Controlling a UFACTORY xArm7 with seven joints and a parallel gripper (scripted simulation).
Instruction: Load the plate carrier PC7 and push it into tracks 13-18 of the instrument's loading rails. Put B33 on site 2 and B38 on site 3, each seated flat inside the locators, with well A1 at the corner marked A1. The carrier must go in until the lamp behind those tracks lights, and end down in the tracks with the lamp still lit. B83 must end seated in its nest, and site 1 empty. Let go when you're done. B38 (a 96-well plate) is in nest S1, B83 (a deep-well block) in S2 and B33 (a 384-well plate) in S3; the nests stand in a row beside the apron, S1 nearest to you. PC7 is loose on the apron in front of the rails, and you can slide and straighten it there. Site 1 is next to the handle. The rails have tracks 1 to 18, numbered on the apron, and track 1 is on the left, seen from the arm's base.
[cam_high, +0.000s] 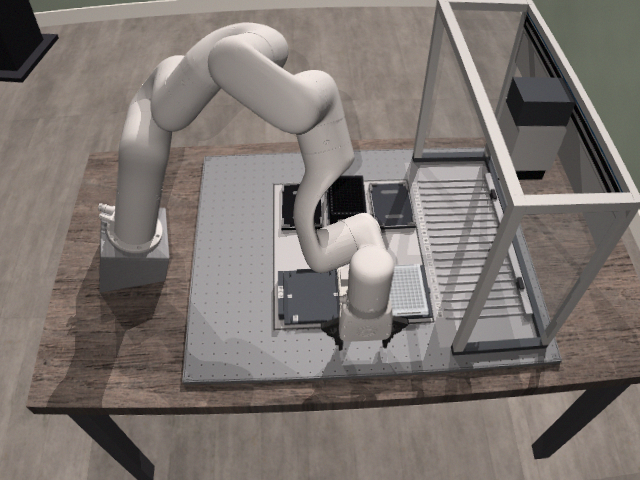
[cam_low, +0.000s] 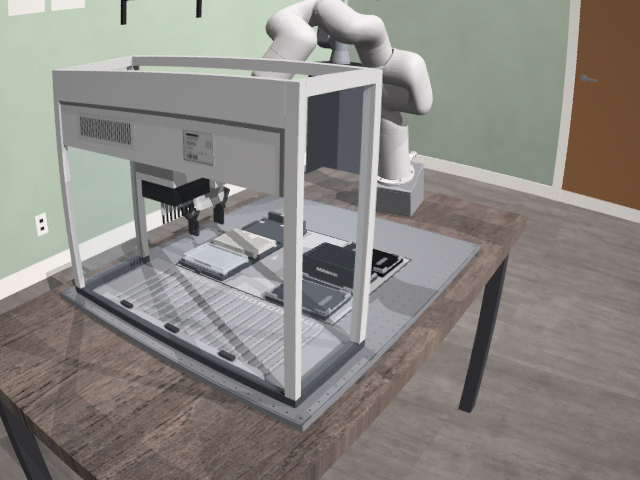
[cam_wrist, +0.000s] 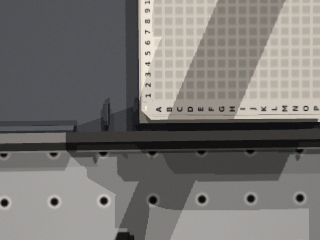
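Carrier PC7 lies on the apron, long axis toward the rails (cam_high: 469, 249), in line with the nearest tracks. Its handle end points toward the arm's base. Site 1 (cam_high: 307, 297) is bare. The 384-well plate B33 (cam_wrist: 230, 55) sits on site 2, with its A1 corner (cam_wrist: 146, 107) toward site 1 and the carrier's near edge. The 96-well plate B38 (cam_high: 409, 290) lies on site 3 and also shows in the exterior view (cam_low: 214, 258). B83 (cam_high: 345, 196), a black deep-well block, sits in the middle nest. My gripper (cam_high: 361, 338) is open and empty, just outside the carrier's near long edge.
The outer nests S1 (cam_high: 292, 206) and S3 (cam_high: 391, 204) hold no plates. The instrument's white frame (cam_high: 506, 206) stands over the rails, with a pipetting head (cam_low: 175, 193) hanging inside. The small lamps behind the tracks (cam_low: 225, 355) look dark.
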